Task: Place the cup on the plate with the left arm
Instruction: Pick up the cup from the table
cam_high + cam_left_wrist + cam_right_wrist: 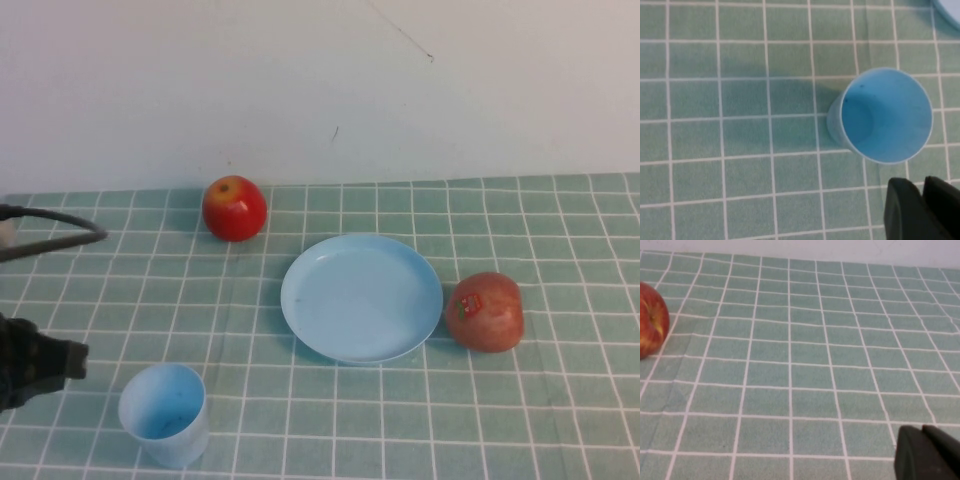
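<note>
On the green checked tablecloth with its white grid lines, the small light blue plastic tumbler cup stands upright and empty toward seven o'clock of the high view, mouth open to the camera. The round light blue shallow plastic plate with its raised rim lies bare near the middle of the cloth, at about two o'clock from the cup and well apart from it. A glossy red apple with a yellow patch sits at roughly eleven o'clock from the plate, near it but not touching, and a duller red apple bearing a small sticker rests just beside the plate's rim at three o'clock. The black left gripper shows at the nine o'clock edge of the high view, at about ten o'clock from the cup, close to it yet clear of it, with a looping black cable above it. From the left wrist camera the cup is seen from above with the dark finger tips just next to its rim, holding nothing; whether the pincer is spread or closed I cannot tell. Only a dark tip of the right gripper shows in its own wrist view over bare cloth, with the apple's edge far off; its opening cannot be judged either.
</note>
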Controlling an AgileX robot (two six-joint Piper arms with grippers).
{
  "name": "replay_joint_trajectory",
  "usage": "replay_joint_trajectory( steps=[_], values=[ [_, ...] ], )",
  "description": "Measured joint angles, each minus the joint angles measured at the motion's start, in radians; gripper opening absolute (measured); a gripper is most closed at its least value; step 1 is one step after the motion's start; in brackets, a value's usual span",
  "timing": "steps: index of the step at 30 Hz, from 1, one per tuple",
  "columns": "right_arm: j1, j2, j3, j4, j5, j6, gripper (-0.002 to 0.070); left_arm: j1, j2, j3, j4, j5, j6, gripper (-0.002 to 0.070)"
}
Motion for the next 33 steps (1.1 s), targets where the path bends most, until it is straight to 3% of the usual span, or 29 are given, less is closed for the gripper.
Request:
replay_joint_trajectory(
  steps=[3, 8, 12, 18, 27, 30, 33],
  values=[
    [0.000, 0.000, 0.000, 0.000, 0.000, 0.000, -0.0002, 0.000, 0.109, -0.027, 0.000, 0.008, 0.019, 0.0140],
    [0.000, 0.000, -0.002, 0.000, 0.000, 0.000, -0.0002, 0.000, 0.268, -0.057, 0.000, 0.006, 0.035, 0.0426],
    [0.000, 0.000, -0.002, 0.000, 0.000, 0.000, -0.0002, 0.000, 0.375, -0.074, -0.008, -0.011, 0.044, 0.0514],
    [0.000, 0.000, -0.002, 0.000, 0.002, 0.000, -0.0002, 0.000, 0.502, -0.088, -0.032, -0.103, 0.071, 0.0481],
    [0.000, 0.000, -0.002, 0.000, 0.002, 0.000, -0.0002, 0.000, 0.660, -0.088, -0.113, -0.183, 0.149, 0.0357],
    [0.000, 0.000, -0.002, 0.000, 0.002, 0.000, -0.0002, 0.000, 0.690, -0.088, -0.115, -0.191, 0.158, 0.0265],
    [0.000, 0.000, -0.002, 0.000, 0.002, 0.000, -0.0002, 0.000, 0.697, -0.088, -0.130, -0.198, 0.191, 0.0090]
  ],
)
